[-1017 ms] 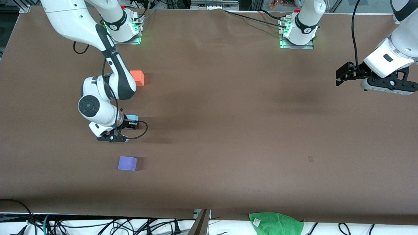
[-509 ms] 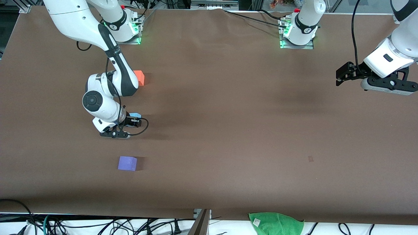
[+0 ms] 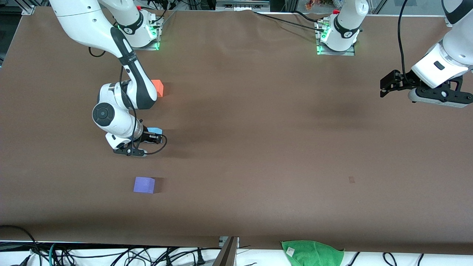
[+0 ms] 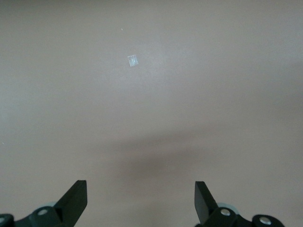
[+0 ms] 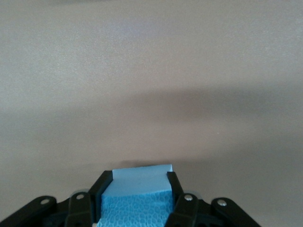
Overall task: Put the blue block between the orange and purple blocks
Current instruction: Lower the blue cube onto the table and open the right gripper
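Front view: right gripper, mid-left of frame, pinches the blue block low over the brown table, between the orange block higher in frame and the purple block lower down. Carrying looks done; release remains. Left gripper waits at the right edge.

Left wrist view: fingers spread over bare matte tabletop.

Right wrist view: black fingers clamp the cube, foam-like, dimpled, square-edged.

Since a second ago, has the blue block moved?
Yes. The blue block, in the right gripper, shifted slightly toward the orange block, away from the purple block.
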Action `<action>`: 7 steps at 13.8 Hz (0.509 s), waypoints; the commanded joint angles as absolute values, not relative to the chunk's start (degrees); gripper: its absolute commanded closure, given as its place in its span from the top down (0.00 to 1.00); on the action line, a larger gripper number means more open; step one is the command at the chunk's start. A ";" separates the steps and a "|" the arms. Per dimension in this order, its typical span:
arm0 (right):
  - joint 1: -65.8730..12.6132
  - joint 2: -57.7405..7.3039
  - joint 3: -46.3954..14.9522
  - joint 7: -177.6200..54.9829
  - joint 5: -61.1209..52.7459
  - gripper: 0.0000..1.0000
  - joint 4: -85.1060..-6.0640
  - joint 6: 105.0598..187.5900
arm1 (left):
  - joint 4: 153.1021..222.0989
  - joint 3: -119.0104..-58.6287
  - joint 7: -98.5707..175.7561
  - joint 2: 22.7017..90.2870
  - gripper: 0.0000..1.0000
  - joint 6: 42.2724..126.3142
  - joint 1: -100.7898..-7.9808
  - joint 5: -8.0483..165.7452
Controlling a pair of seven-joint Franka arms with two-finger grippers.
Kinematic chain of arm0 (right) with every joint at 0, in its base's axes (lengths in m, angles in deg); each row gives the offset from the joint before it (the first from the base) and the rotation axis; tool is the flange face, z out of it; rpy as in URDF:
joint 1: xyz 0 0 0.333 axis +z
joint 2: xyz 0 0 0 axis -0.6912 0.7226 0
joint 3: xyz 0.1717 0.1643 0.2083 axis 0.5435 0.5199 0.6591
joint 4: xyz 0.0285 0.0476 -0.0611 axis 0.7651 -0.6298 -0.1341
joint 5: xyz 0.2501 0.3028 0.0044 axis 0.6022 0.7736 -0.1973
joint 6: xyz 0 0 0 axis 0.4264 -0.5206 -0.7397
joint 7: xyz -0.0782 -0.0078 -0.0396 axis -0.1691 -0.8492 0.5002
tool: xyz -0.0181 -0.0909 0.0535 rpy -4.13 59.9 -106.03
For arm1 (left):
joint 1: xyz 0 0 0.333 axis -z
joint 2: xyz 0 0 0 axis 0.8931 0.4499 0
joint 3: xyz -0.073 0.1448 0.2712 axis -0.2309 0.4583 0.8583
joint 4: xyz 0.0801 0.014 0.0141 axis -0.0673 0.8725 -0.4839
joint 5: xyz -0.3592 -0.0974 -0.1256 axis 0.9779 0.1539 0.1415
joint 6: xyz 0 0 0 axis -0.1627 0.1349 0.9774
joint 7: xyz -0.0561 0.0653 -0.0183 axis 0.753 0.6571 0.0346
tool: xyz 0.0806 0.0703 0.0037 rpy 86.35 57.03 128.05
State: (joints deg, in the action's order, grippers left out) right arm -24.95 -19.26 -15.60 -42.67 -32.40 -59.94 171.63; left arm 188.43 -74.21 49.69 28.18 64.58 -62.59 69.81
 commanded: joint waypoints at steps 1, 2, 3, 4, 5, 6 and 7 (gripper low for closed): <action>-24.83 -20.47 -15.19 -42.84 -31.19 0.57 -61.96 172.73 | 188.35 -74.19 49.26 27.97 1.00 64.43 -62.56 70.30; -24.83 -20.56 -15.19 -42.84 -31.19 0.73 -61.88 172.65 | 188.35 -74.19 49.26 27.97 1.00 64.43 -62.56 70.30; -24.83 -20.64 -15.19 -42.49 -31.10 0.98 -61.53 172.39 | 188.35 -74.19 49.26 27.97 1.00 64.43 -62.56 70.30; -24.83 -20.82 -15.28 -42.31 -31.10 0.99 -61.26 172.30 | 188.35 -74.19 49.26 27.97 1.00 64.43 -62.56 70.30; -24.83 -20.91 -15.28 -42.14 -31.10 0.99 -60.91 172.21 | 188.35 -74.19 49.26 27.97 1.00 64.43 -62.47 70.30; -24.83 -21.08 -15.28 -42.22 -31.10 0.99 -60.82 172.21 | 188.35 -74.19 49.26 27.97 1.00 64.43 -62.47 70.30; -24.83 -21.17 -15.20 -42.40 -31.10 0.99 -60.56 172.21 | 188.35 -74.19 49.26 27.89 1.00 64.43 -62.47 70.30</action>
